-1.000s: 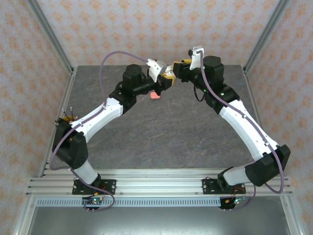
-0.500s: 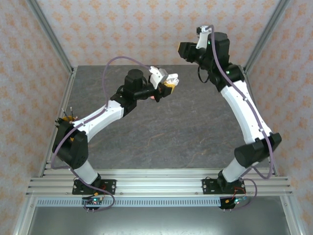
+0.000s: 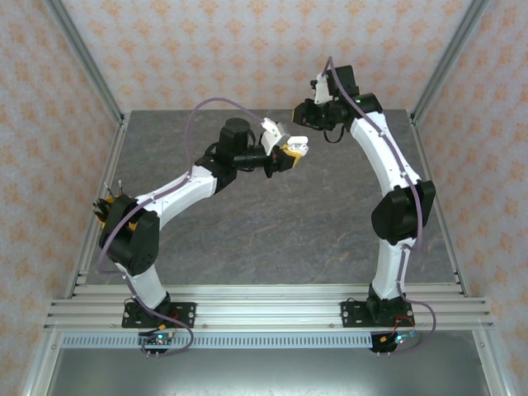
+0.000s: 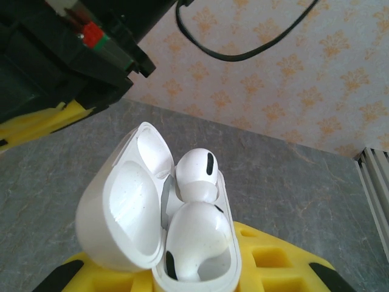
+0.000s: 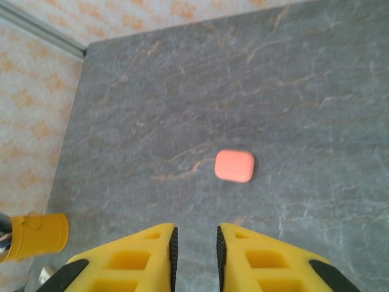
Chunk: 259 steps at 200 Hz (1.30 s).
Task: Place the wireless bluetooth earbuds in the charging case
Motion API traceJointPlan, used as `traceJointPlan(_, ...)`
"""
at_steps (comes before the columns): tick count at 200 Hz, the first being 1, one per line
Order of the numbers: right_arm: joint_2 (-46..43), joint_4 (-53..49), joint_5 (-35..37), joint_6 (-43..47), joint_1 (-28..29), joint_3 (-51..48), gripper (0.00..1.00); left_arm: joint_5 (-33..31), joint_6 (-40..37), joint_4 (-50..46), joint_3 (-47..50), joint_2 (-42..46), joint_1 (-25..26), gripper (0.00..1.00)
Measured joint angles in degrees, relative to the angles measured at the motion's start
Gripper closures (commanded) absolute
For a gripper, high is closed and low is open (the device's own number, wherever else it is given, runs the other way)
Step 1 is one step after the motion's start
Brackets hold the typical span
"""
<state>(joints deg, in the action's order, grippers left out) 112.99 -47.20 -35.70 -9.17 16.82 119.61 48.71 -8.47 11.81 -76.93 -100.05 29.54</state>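
Two white earbuds [image 4: 196, 176] sat nested in the open white charging case [image 4: 124, 219], its lid tipped back to leave both wells reachable. The left jaws were clenched on the case's base, holding it up off the counter [image 5: 304, 91], apparently steadying it for loading. The right jaws, narrowly parted and empty, pointed down at a closed coral case [image 5: 234, 165] lying alone on the counter, likely the next to fill.
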Motion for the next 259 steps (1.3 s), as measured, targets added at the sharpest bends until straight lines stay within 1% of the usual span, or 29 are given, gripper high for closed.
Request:
traceJointPlan(27,-2.86,-0.63,-1.51,0.37,1.25,-4.24,0.77,-0.17,0.72,-0.98,-2.6,-1.73,0.0,1.0)
traceJointPlan(61,-9.81,1.14,-0.59,0.79,1.95,-13.11,0.77,-0.98,3.04,-2.73,-4.39,-4.24,0.37,1.0)
traceJointPlan(85,-15.65,2.64,3.58,-1.25,1.9,-18.62,0.7,-1.57,5.18,-2.64,-5.29,-6.14,0.33,1.0)
traceJointPlan(102,-19.39,3.26,7.76,-4.46,1.57,-21.88,0.69,-2.6,6.64,-2.45,-5.64,-6.84,0.04,1.0)
traceJointPlan(122,-22.27,4.85,11.63,-9.22,-1.27,-25.44,0.69,-3.15,8.39,-2.45,-5.66,-7.3,-0.35,1.0)
traceJointPlan(151,-22.47,7.43,15.85,-13.9,-5.33,-30.62,0.69,-3.13,13.29,-4.42,-8.17,-10.58,-0.55,1.0)
traceJointPlan(177,-22.47,8.85,17.66,-16.39,-5.35,-36.44,0.7,-3.13,18.32,-8.92,-10.16,-14.86,-0.55,1.0)
traceJointPlan(199,-22.49,10.45,18.38,-18.14,-5.22,-41.18,0.7,-3.15,21.94,-15.06,-11.26,-18.53,-0.55,1.0)
traceJointPlan(232,-23.23,11.96,19.3,-20.11,-5.25,-46.64,0.7,-3.17,24.87,-24.81,-15.61,-23.63,-0.55,1.0)
traceJointPlan(259,-25.42,12.46,19.89,-20.85,-5.25,-48.37,0.69,-3.87,26.03,-31.17,-19.19,-26.67,-0.55,1.0)
